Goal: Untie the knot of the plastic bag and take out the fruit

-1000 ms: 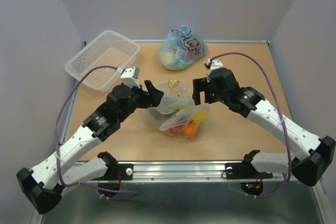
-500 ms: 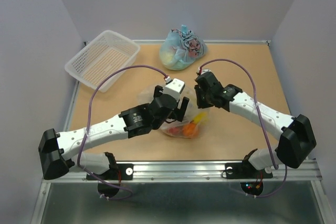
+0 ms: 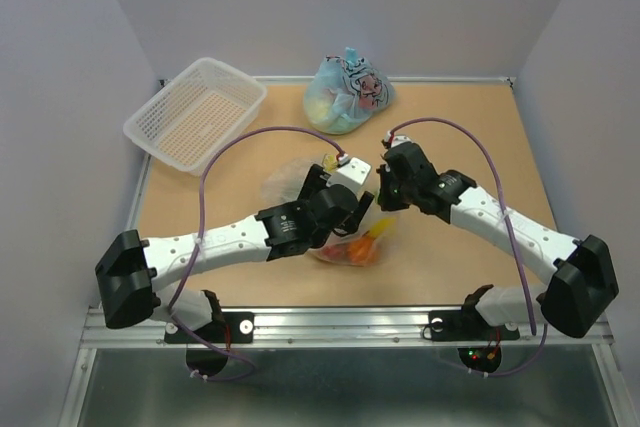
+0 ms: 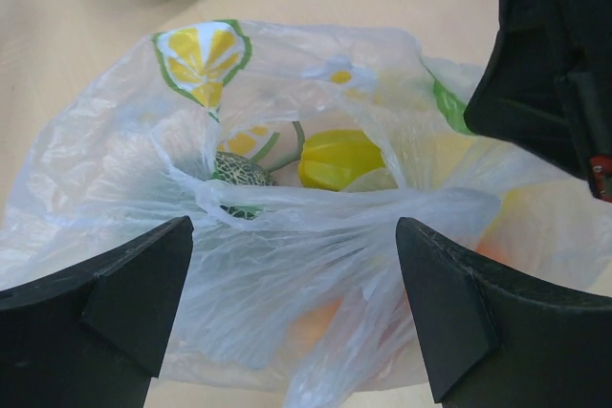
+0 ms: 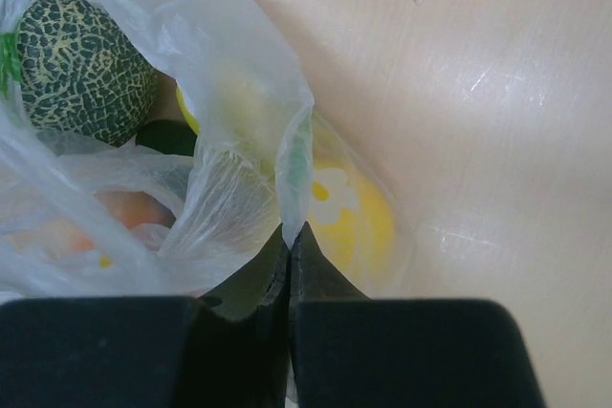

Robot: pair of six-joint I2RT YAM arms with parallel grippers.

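The see-through plastic bag [image 3: 288,183] lies mid-table, mostly under my left gripper [image 3: 350,211]. In the left wrist view the bag [image 4: 287,265] spreads between my open left fingers [image 4: 292,236], which touch nothing. A gap in its top shows the fruit: a green netted melon [image 4: 239,172] and a yellow lemon [image 4: 339,158]. My right gripper [image 5: 290,233] is shut on a thin fold of the bag's edge [image 5: 295,155], beside the melon [image 5: 81,69] and a yellow fruit [image 5: 368,222]. Orange fruit [image 3: 358,247] shows through the plastic. I cannot make out a knot.
A light-blue bag with cartoon print [image 3: 347,95] sits at the back of the table. A white mesh basket [image 3: 195,112] stands at the back left. The right gripper's black body [image 4: 555,64] is close to the left one, over the bag.
The right gripper has closed from open onto the bag's edge. The left arm has swung right over the bag, and its jaws have opened a little wider.
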